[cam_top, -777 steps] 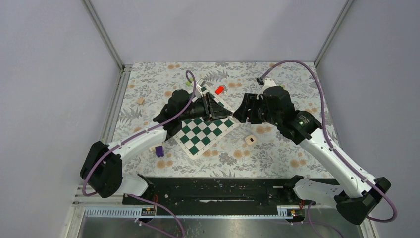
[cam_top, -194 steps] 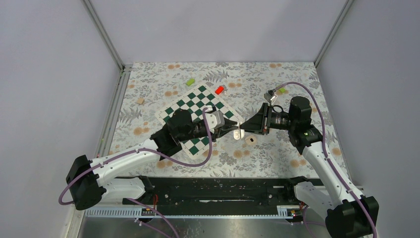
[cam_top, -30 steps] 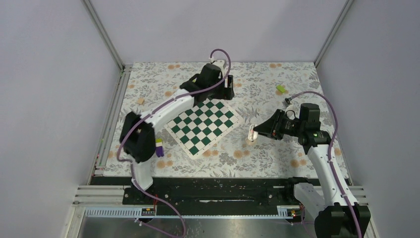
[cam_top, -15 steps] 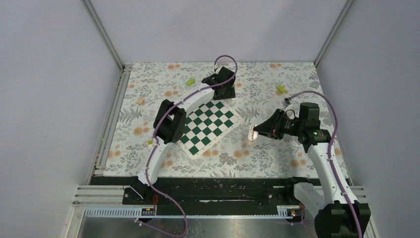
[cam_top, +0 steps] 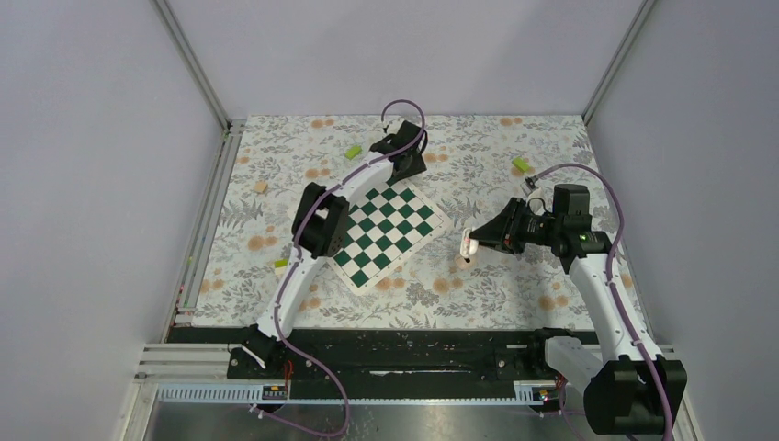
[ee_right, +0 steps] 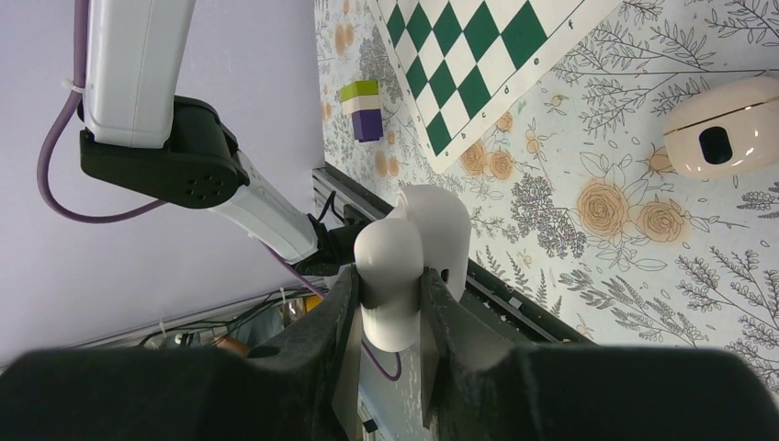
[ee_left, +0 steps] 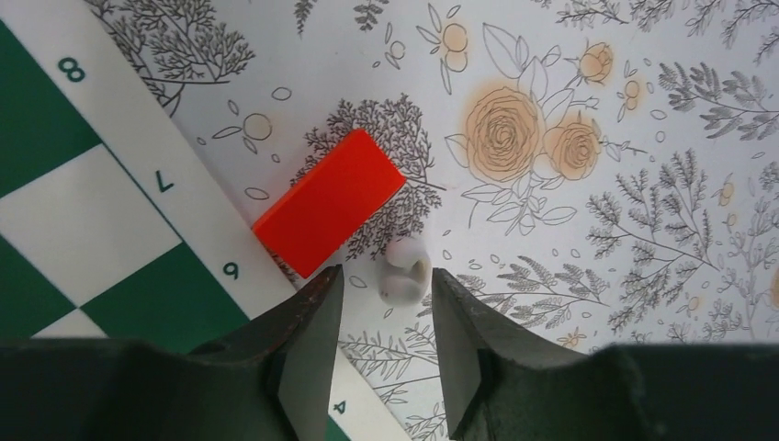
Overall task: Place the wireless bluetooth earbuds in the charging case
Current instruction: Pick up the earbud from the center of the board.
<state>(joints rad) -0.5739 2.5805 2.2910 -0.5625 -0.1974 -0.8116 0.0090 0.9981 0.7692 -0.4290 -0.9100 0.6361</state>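
Observation:
My right gripper (ee_right: 393,274) is shut on the open white charging case and holds it above the mat. It also shows in the top view (cam_top: 470,241). A beige object lies on the mat, its dark hollow up, below and to one side of the held case (cam_top: 465,260). My left gripper (ee_left: 384,276) is open at the far side of the table (cam_top: 404,163). A white earbud (ee_left: 405,272) lies on the mat just beyond its fingertips, level with the gap between them and untouched.
A red block (ee_left: 329,213) lies right beside the earbud, at the chessboard's edge (ee_left: 138,165). The chessboard (cam_top: 378,230) lies mid-table. Green blocks (cam_top: 353,152) (cam_top: 521,165) and a tan block (cam_top: 261,186) lie around it. A green-and-purple block stack (ee_right: 363,108) stands near the front left.
The left gripper has moved well down and across to the far side of the board. The right gripper, now shut on the charging case, has moved a little lower.

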